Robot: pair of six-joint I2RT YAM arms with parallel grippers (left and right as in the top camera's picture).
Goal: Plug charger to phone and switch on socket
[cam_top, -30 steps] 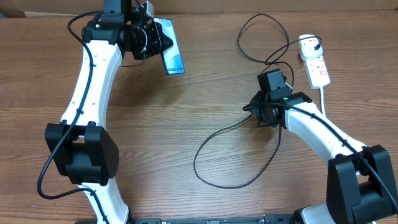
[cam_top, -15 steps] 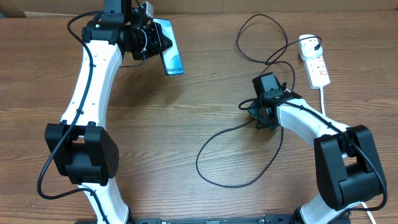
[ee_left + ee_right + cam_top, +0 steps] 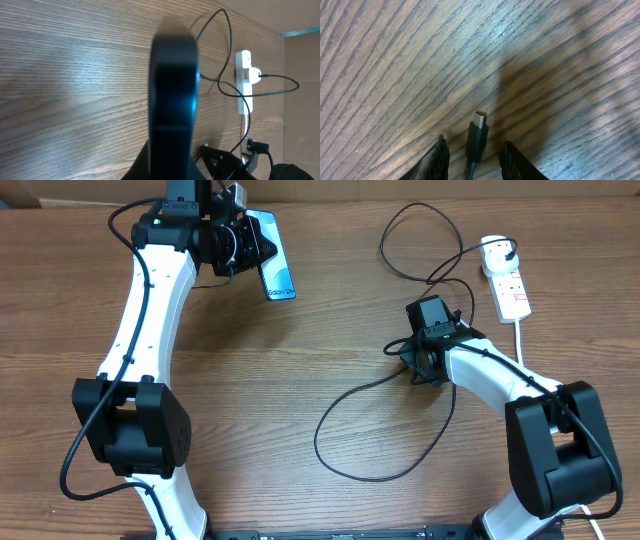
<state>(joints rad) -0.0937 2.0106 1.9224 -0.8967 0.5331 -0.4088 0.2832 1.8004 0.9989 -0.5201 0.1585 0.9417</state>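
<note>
This is looking like a robotics lab bench: a white-and-black left arm (image 3: 150, 310) and right arm (image 3: 495, 380) are rising from the near edge of a wood-grain table (image 3: 250, 400), loose wiring is trailing along them, and a white power strip (image 3: 510, 288) is lying across the table, ahead of the right jaws.

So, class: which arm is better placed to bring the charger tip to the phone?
Right: the charger tip sits between the fingers of the right gripper, while the left gripper holds the phone.
</note>
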